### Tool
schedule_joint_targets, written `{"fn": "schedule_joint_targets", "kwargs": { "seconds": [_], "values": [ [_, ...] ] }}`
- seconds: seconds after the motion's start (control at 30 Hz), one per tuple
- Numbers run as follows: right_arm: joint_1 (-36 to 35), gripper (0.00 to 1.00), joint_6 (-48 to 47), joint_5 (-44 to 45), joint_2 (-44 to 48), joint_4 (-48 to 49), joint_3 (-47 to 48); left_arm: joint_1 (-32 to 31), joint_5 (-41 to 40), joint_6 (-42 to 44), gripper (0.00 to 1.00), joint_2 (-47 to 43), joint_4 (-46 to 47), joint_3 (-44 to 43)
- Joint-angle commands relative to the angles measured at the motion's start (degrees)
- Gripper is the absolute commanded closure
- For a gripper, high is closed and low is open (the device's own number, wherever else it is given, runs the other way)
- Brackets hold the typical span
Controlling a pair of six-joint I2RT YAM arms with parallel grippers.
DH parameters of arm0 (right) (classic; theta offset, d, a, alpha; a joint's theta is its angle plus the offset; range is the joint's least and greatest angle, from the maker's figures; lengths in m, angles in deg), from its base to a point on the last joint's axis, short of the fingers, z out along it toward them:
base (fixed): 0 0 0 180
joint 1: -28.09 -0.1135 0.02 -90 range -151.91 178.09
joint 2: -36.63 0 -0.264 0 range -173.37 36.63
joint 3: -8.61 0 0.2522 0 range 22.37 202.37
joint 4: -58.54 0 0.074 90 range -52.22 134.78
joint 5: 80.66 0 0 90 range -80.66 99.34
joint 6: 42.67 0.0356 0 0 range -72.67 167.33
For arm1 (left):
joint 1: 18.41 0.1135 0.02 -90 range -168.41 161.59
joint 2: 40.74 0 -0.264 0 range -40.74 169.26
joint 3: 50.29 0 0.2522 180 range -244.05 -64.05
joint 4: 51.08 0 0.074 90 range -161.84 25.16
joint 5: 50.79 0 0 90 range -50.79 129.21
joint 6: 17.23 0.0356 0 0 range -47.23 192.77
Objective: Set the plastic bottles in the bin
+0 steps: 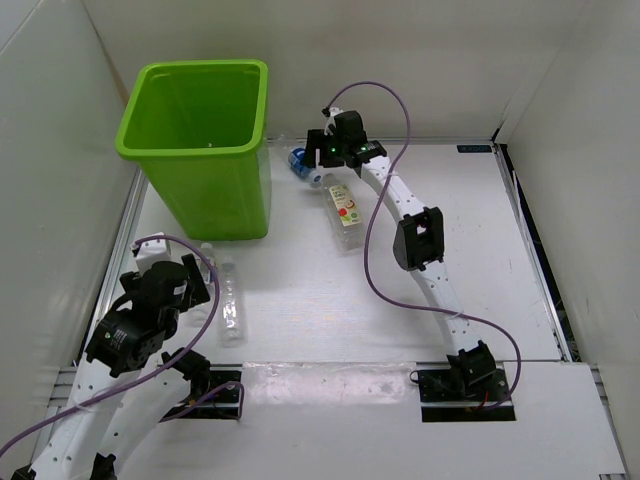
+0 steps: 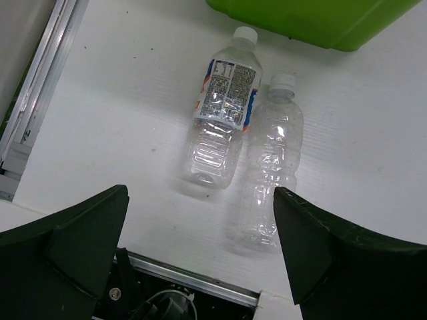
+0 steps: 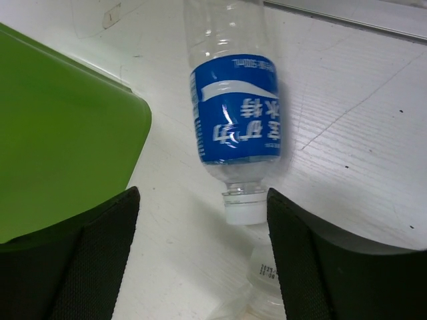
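Observation:
The lime-green bin (image 1: 200,140) stands at the back left. My right gripper (image 1: 318,152) is open and empty over a blue-labelled bottle (image 1: 303,165) lying beside the bin. In the right wrist view that bottle (image 3: 237,110) lies ahead of my open gripper (image 3: 203,200), its white cap towards me. A fruit-labelled bottle (image 1: 345,212) lies just nearer; its top shows in the right wrist view (image 3: 270,280). My left gripper (image 1: 195,275) is open and empty near two bottles, one labelled (image 2: 223,113) and one bare (image 2: 270,173), lying side by side ahead of its fingers (image 2: 200,200).
White walls enclose the table on the left, back and right. A metal rail (image 2: 33,113) runs along the left edge. The bin's wall fills the left of the right wrist view (image 3: 60,147) and the top of the left wrist view (image 2: 320,20).

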Motion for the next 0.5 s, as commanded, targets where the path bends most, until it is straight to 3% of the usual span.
{"fn": "schedule_joint_targets", "kwargs": {
  "seconds": [0.0, 0.3, 0.33, 0.47],
  "values": [
    [-0.07, 0.28, -0.4, -0.02, -0.01, -0.4, 2.3, 0.09, -0.51, 0.23, 0.0, -0.64, 1.12, -0.48],
    [0.2, 0.47, 0.39, -0.81, 0.16, -0.57, 2.12, 0.18, -2.26, -0.48, 0.0, -1.78, 0.24, -0.31],
    [0.72, 0.74, 0.83, -1.16, 0.42, -0.57, 1.34, 0.09, -2.44, -0.39, 0.0, -1.78, 0.42, -0.22],
    [2.04, 0.9, 3.11, -2.21, 0.95, -0.13, -0.08, 0.18, -2.18, -0.04, 0.0, -1.35, 1.56, 0.83]
  ]
}}
